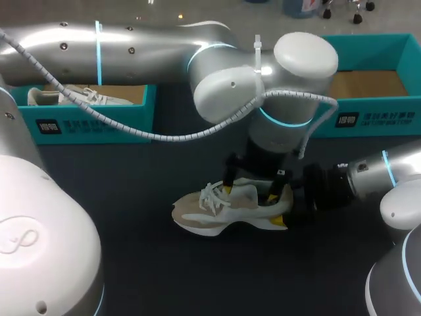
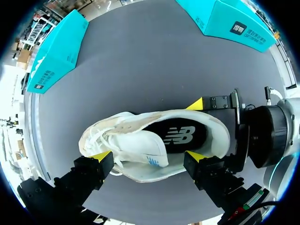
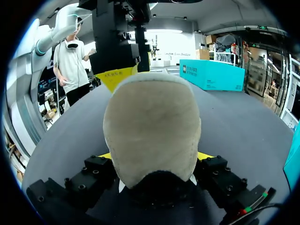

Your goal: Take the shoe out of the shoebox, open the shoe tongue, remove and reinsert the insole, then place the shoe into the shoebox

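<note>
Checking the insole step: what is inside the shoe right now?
Seen from the left wrist, a black insole lies in the shoe opening. The white tongue and laces cover the front, so the toe end inside is hidden.

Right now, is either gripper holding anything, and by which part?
The right gripper clamps the shoe by its heel; the left gripper is open above it, holding nothing.

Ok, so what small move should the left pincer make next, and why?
Probably lower the left pincer into the opening of the shoe to pinch the insole edge. The tongue looks already pulled forward, the black insole lies exposed inside, and the right pincer holds the heel steady.
</note>
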Controlling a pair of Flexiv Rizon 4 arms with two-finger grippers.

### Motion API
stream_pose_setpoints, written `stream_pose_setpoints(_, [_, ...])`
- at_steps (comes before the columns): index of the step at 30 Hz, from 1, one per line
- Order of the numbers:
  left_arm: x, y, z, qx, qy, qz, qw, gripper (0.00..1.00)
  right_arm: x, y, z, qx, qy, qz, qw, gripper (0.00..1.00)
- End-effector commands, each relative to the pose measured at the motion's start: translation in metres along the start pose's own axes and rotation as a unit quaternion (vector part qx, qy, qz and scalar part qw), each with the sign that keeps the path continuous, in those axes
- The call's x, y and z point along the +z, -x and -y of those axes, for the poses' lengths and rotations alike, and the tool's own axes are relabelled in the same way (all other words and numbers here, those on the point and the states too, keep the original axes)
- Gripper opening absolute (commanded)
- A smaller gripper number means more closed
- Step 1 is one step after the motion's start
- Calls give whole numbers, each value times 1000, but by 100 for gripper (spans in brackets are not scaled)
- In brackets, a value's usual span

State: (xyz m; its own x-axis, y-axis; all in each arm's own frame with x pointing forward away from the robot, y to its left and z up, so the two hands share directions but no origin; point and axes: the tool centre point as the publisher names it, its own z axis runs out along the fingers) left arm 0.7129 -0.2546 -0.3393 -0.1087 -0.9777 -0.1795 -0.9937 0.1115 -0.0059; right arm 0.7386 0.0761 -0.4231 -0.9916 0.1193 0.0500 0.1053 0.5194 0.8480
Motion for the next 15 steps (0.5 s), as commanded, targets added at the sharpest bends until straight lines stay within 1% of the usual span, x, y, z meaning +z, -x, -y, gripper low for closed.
stream_pose_setpoints(1, [2,-2,-1,-13,-9,25,1000,100,1,-1,-1,0,-2,1,1000,0])
stream_pose_setpoints(8, [8,8,0,-37,-23,59,997,100,1,-1,-1,0,-2,1,1000,0])
stream_pose_setpoints(15, [7,25,-2,-60,-29,71,995,100,1,-1,-1,0,-2,1,1000,0])
